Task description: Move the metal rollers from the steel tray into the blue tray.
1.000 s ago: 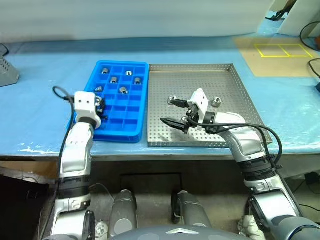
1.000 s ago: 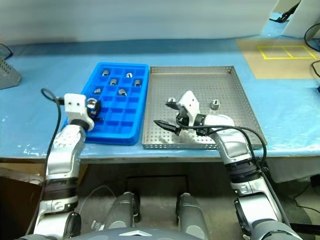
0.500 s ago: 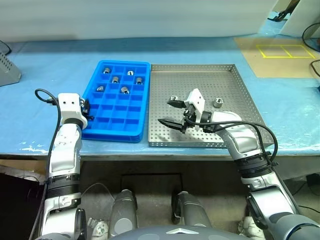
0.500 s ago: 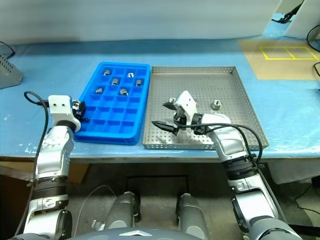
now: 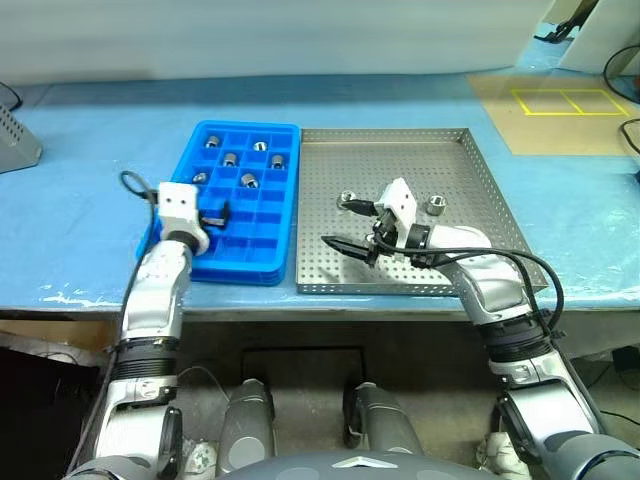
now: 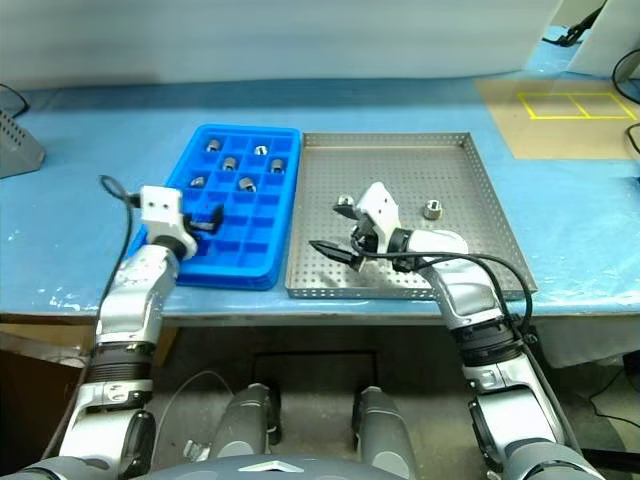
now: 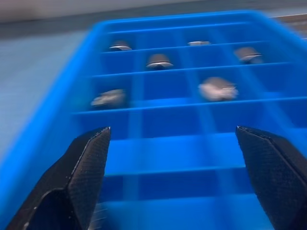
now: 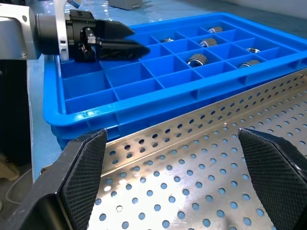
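Left gripper (image 7: pixel 172 139) jaws spread empty over bright blue compartmented plastic tray (image 5: pixel 277 262); right gripper (image 5: pixel 347 225) released above perforated grey steel tray (image 5: pixel 460 190).

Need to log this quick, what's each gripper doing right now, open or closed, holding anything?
Left gripper: open, empty, over the blue tray.
Right gripper: open, empty, over the steel tray.

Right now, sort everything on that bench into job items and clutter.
Job items:
- large square perforated grey steel tray
- bright blue plastic compartment tray
- small shiny silver metal rollers

Clutter:
- grey object at the bench's left edge
- tan board with yellow taped squares
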You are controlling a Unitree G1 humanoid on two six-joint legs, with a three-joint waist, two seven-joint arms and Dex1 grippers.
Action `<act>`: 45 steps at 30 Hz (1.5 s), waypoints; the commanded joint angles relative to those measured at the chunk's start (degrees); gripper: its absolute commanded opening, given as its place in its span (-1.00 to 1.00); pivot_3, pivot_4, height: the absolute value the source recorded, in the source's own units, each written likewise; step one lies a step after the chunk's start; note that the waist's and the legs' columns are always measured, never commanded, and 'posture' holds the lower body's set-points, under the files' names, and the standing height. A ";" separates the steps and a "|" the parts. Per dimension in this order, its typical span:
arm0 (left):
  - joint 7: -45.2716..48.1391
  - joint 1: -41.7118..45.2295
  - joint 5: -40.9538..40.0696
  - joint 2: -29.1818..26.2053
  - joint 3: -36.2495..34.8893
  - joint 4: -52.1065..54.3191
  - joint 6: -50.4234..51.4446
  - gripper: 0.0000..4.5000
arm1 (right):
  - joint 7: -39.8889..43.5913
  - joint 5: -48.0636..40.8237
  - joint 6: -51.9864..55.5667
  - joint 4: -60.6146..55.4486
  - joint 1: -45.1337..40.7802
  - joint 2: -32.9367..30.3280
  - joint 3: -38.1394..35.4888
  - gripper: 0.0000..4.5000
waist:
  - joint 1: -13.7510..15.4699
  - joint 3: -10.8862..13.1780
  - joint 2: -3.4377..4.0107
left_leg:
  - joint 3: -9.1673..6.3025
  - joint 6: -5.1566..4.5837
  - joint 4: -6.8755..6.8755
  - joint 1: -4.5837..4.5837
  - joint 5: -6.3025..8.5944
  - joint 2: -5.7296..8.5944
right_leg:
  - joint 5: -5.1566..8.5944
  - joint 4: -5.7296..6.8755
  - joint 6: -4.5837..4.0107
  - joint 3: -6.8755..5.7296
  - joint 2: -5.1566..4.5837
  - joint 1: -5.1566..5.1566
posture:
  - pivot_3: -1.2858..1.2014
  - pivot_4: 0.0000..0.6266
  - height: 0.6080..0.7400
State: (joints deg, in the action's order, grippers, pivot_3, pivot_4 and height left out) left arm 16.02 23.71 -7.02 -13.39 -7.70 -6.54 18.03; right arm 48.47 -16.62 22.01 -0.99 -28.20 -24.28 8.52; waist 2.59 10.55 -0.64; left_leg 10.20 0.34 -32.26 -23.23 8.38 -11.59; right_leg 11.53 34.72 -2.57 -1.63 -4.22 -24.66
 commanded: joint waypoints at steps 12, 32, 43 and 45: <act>10.65 24.09 -0.83 4.63 6.25 -28.65 -11.07 0.96 | -7.32 -1.52 5.54 -13.55 7.73 -3.41 -7.69 1.00 | -2.24 0.00 0.00 | 0.04 -0.02 -0.04 0.04 0.00 0.12 | -0.07 -0.02 0.11 0.15 0.04 0.00 | -0.29 -0.52 1.00; 15.50 37.40 5.22 7.56 8.88 -56.48 -19.92 0.96 | -15.15 -2.06 10.03 -25.11 18.69 -4.03 -12.46 1.00 | -5.66 0.00 0.00 | 0.04 -0.16 -0.18 -0.04 0.08 0.32 | -0.08 -0.11 0.16 0.16 0.03 0.02 | -0.43 -0.52 1.00; 13.33 42.43 8.33 9.69 9.39 -63.10 -20.79 0.96 | -17.26 -2.57 10.63 -27.75 20.83 -3.87 -12.69 1.00 | -6.89 0.00 0.00 | 0.02 -0.40 -0.46 -0.31 0.24 0.33 | -0.19 -0.30 0.35 0.15 0.00 0.01 | -0.47 -0.52 1.00; 11.96 42.98 9.72 9.49 10.03 -64.26 -20.70 0.88 | -17.72 -2.61 10.68 -28.23 21.30 -3.86 -13.08 1.00 | -7.00 0.00 0.00 | 0.02 -0.42 -0.48 -0.32 0.25 0.34 | -0.20 -0.31 0.37 0.15 0.00 0.01 | -0.47 -0.52 1.00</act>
State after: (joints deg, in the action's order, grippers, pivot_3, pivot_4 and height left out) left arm 29.13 65.27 1.69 -3.42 2.01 -70.56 -1.60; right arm 31.24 -18.30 32.89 -26.23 -7.26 -27.73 -2.34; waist -4.41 10.55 -0.65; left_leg 10.22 -0.08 -32.74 -23.55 8.63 -11.25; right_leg 11.33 34.40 -2.19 -1.49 -4.21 -24.65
